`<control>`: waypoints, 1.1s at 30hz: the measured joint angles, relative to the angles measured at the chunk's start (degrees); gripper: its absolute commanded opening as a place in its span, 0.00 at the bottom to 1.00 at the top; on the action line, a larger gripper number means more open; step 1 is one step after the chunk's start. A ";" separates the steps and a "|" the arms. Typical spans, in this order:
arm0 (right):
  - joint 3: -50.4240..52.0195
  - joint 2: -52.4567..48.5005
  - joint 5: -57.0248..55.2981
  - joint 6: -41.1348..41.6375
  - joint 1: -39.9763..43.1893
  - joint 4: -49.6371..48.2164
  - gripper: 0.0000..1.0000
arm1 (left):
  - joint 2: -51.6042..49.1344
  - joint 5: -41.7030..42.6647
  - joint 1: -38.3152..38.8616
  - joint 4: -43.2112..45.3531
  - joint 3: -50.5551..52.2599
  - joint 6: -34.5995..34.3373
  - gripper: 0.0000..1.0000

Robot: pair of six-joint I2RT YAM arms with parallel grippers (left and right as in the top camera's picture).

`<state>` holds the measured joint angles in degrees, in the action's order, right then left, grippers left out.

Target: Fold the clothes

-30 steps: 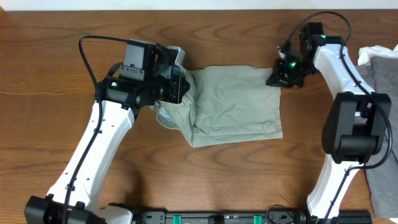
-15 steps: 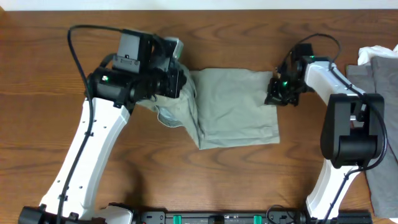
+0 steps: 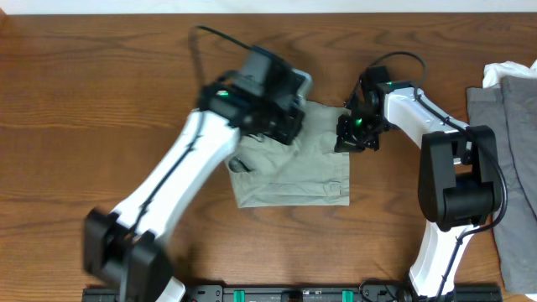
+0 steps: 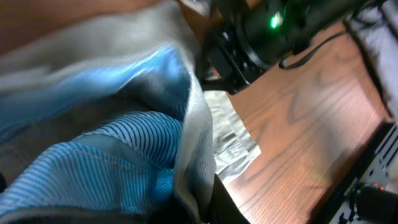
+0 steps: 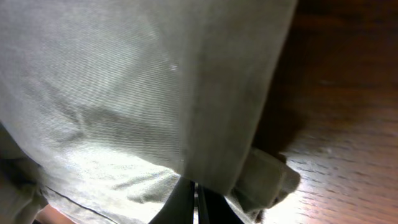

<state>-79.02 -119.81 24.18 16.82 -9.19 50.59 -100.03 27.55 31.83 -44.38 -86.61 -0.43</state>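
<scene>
The olive-khaki shorts [image 3: 294, 172] lie at the middle of the wooden table, partly folded over. My left gripper [image 3: 281, 117] is shut on the garment's left waist part and holds it over the cloth; the left wrist view shows khaki cloth [image 4: 193, 155] and its blue striped lining [image 4: 106, 162] pinched at the jaws. My right gripper [image 3: 348, 134] is shut on the garment's upper right corner; in the right wrist view khaki cloth [image 5: 155, 93] hangs over the closed fingers [image 5: 196, 199].
A pile of grey and white clothes [image 3: 512, 101] lies at the table's right edge. The right arm's base [image 3: 372, 293] stands right of the shorts. A dark rail [image 3: 294, 294] runs along the front edge.
My left arm has swung right, carrying the left part of the shorts over the rest. My right gripper has moved left with its corner. The garment now looks narrower.
</scene>
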 measured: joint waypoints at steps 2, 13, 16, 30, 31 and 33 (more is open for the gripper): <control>0.07 0.00 0.02 -0.02 0.57 0.63 0.04 | -2.97 1.46 2.34 2.34 0.00 0.13 0.06; 0.28 0.00 0.68 -0.11 1.57 1.20 0.10 | -6.71 2.16 11.98 1.88 -1.73 0.42 0.84; 0.26 0.00 0.98 -0.31 1.99 1.86 0.11 | -4.52 -1.16 9.73 -1.99 -4.59 0.50 0.87; -0.31 10.60 -5.38 -7.23 10.19 5.99 0.41 | 7.93 -12.13 -3.98 -13.11 -9.40 0.48 0.92; -0.52 12.39 -5.51 -7.56 10.05 5.97 0.41 | 7.50 -12.41 -4.35 -13.35 -9.35 0.46 0.92; -0.96 15.98 -5.60 -8.20 10.01 6.03 0.40 | 7.10 -12.74 -4.63 -13.31 -9.29 0.48 0.92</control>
<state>-79.99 -103.83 18.59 8.62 0.82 56.62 -92.92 14.81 27.20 -57.69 -95.90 0.05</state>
